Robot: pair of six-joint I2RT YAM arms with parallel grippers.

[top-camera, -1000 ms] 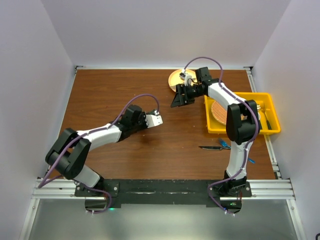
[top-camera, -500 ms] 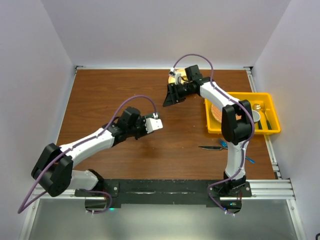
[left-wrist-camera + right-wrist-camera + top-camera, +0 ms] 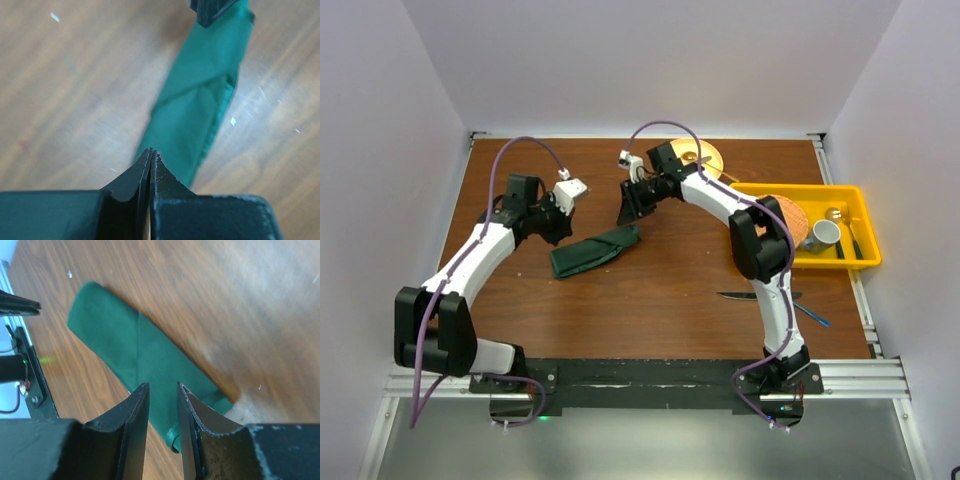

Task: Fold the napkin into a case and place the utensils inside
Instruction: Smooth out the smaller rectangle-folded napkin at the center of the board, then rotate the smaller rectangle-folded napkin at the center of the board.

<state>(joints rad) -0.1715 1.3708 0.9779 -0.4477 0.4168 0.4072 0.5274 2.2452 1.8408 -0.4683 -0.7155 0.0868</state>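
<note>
From above, the left arm bends out from its base and reaches over the left half of the surface (image 3: 520, 160). The left fingers (image 3: 553, 226) point down just beside the near-left end of the napkin (image 3: 594, 250), which lies as a narrow dark green strip. The right arm stretches far forward and curls across to the left, with the right fingers (image 3: 629, 206) over the strip's other end. The knife (image 3: 744, 296) and blue fork (image 3: 807, 313) lie well apart from the napkin, near the right arm's base.

The left wrist view shows its fingers (image 3: 131, 180) clenched tip to tip over the near end of the strip; whether they pinch cloth I cannot tell.

In the right wrist view its fingers (image 3: 131, 420) stand slightly parted, with the green cloth (image 3: 125, 350) showing through the slit.
</note>
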